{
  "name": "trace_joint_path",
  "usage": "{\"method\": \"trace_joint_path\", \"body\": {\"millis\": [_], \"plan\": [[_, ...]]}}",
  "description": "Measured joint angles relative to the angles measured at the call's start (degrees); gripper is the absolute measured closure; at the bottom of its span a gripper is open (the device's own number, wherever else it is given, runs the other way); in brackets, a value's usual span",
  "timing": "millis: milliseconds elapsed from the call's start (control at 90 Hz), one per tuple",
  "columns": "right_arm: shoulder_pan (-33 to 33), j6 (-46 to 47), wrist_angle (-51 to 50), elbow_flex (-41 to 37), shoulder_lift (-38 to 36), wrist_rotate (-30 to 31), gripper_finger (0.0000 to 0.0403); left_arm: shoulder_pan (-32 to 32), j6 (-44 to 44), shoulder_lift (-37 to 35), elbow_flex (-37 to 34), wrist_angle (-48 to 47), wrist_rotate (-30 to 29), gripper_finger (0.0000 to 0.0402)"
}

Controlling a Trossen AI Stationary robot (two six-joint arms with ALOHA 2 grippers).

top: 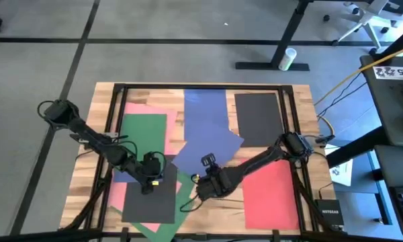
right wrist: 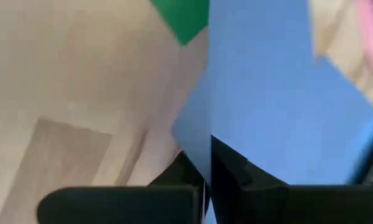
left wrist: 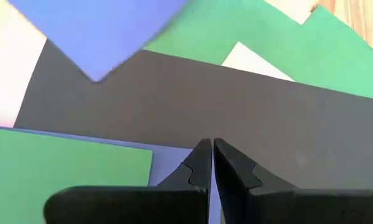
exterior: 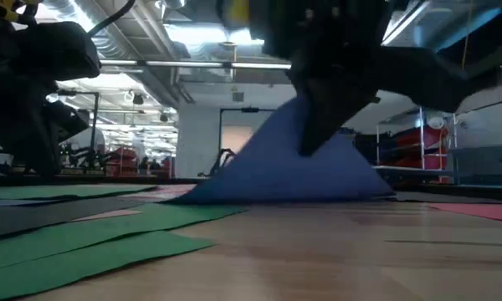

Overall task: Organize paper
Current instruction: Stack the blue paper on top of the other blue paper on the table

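Note:
Coloured paper sheets lie scattered flat on the wooden table (top: 302, 101): pink (top: 138, 107), green (top: 144, 131), three blue, two black and red (top: 272, 191). My right gripper (top: 203, 187) is near the front middle, shut on the slanted blue sheet (top: 208, 144), which rises like a tent in the low view (exterior: 284, 167). My left gripper (top: 150, 180) is shut and points down over the near black sheet (top: 151, 198), by a blue sheet's edge. My right gripper pinches the blue sheet's near edge (right wrist: 206, 140) between its two fingers (exterior: 314, 138), coming from above and slanting down. That part is lifted off the table, while the sheet's far part (exterior: 234, 196) rests on other sheets. My left gripper's shut fingertips (left wrist: 202, 152) stand by a blue sheet's edge, over the black sheet's inner part; whether they touch it I cannot tell.
A black metal frame (top: 289, 107) runs around the table top. A small black box (top: 328, 214) sits at the near right corner. Bare wood (top: 218, 215) shows between the near black sheet and the red one. A green sheet (top: 162, 227) juts out near the front edge.

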Motion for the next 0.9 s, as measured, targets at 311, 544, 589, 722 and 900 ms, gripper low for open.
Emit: {"method": "trace_joint_path", "body": {"millis": [311, 544, 589, 722, 900], "plan": [[0.3, 1.54, -7.48, 0.0, 0.0, -18.96, 0.0403, 0.0, 0.0, 0.0, 0.0, -0.01, 0.0, 0.0402], [0.16, 2.96, -20.45, 0.0, 0.0, -20.78, 0.0403, 0.0, -0.01, 0.0, 0.0, 0.0, -0.01, 0.0402], [-0.04, 2.96, -22.1, 0.0, 0.0, -20.09, 0.0403, 0.0, 0.0, 0.0, 0.0, 0.0, -0.12, 0.0402], [-0.8, 3.13, -25.41, 0.0, 0.0, -18.05, 0.0403, 0.02, 0.34, 0.0, 0.0, 0.0, -0.66, 0.0402], [-2.75, 2.87, -25.6, 0.02, 0.0, -13.73, 0.0403, 0.42, 0.5, 0.0, 0.0, 0.02, -0.83, 0.0402]]}}
